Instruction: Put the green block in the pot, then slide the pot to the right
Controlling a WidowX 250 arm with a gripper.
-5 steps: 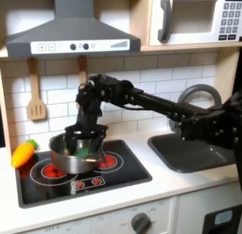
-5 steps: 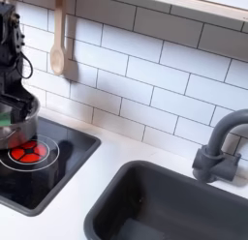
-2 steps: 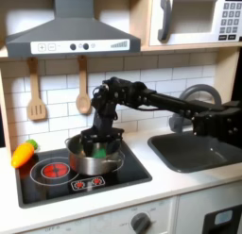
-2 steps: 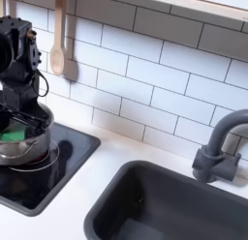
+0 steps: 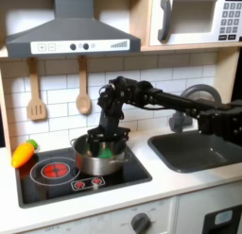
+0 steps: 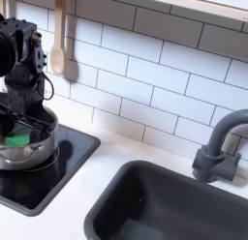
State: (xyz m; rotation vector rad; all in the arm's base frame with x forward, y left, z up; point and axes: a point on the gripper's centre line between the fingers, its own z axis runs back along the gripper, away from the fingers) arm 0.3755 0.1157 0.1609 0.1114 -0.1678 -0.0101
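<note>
The silver pot (image 5: pixel 95 164) stands on the black stovetop (image 5: pixel 57 186), over the burner on the first exterior view's right. The green block (image 5: pixel 107 152) lies inside it; in the second exterior view the block (image 6: pixel 15 138) shows against the inner wall of the pot (image 6: pixel 26 157). My gripper (image 5: pixel 104 137) reaches down from above into the pot, and its fingers are wide open. In the second exterior view the gripper (image 6: pixel 27 120) stands right over the pot.
An orange carrot (image 5: pixel 22 154) lies at the stove's left edge in the first exterior view, beside the red left burner (image 5: pixel 55 168). A dark sink basin (image 6: pixel 174 200) with a grey faucet (image 6: pixel 215 147) lies to the right. Two wooden utensils (image 5: pixel 36 91) hang on the tiled wall.
The gripper and the pot have moved together to the right in both exterior views, off the left burner, which is now uncovered. The green block stays inside the pot.
</note>
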